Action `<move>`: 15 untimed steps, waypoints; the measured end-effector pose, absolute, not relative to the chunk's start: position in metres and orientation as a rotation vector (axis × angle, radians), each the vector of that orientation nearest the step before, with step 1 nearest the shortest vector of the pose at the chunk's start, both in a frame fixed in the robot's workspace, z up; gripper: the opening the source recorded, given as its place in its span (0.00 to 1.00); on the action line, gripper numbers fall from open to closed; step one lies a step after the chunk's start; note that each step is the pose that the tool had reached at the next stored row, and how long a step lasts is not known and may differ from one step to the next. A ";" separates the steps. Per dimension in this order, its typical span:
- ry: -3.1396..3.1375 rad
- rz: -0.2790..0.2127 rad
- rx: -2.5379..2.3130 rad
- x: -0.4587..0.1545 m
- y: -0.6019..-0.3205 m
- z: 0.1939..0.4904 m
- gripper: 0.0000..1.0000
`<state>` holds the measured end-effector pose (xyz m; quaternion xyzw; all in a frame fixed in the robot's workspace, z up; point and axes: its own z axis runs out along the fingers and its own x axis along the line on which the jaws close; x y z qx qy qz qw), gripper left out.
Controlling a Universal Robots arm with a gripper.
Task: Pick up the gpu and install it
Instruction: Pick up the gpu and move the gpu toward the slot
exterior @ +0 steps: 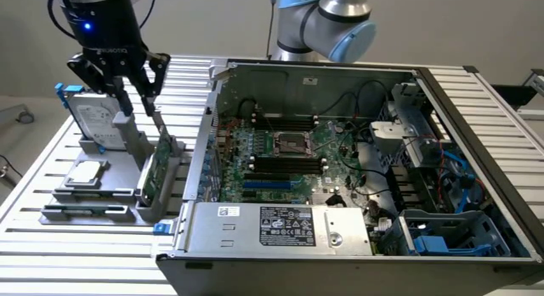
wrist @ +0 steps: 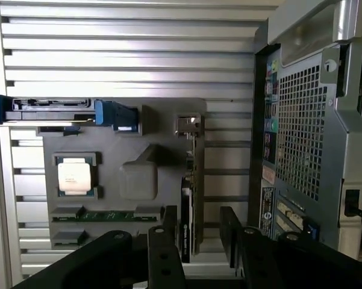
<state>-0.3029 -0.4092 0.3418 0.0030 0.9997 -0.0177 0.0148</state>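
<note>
The gpu (exterior: 155,163) stands on its long edge in a slot of the grey holder (exterior: 127,188), green circuit board facing the exterior view's right. In the wrist view the gpu (wrist: 191,198) appears edge-on as a thin dark strip with its metal bracket at the far end. My gripper (exterior: 142,111) hangs open just above the card's near part, one finger on each side of its line and not touching it. Seen from the wrist, my gripper (wrist: 200,238) straddles the card's near part, with clear gaps on both sides.
The holder also carries a silver hard drive with blue rails (exterior: 89,118), a square silver chip (exterior: 85,172) and a memory stick (exterior: 85,212). The open computer case (exterior: 476,137) with its motherboard (exterior: 289,156) lies close to the exterior view's right. The slatted table (exterior: 51,251) surrounds them.
</note>
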 end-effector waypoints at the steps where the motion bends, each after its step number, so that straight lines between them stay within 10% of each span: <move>1: 3.112 -0.055 0.009 -0.303 -0.412 0.340 0.42; 15: 3.112 -0.055 0.009 -0.305 -0.432 0.315 0.42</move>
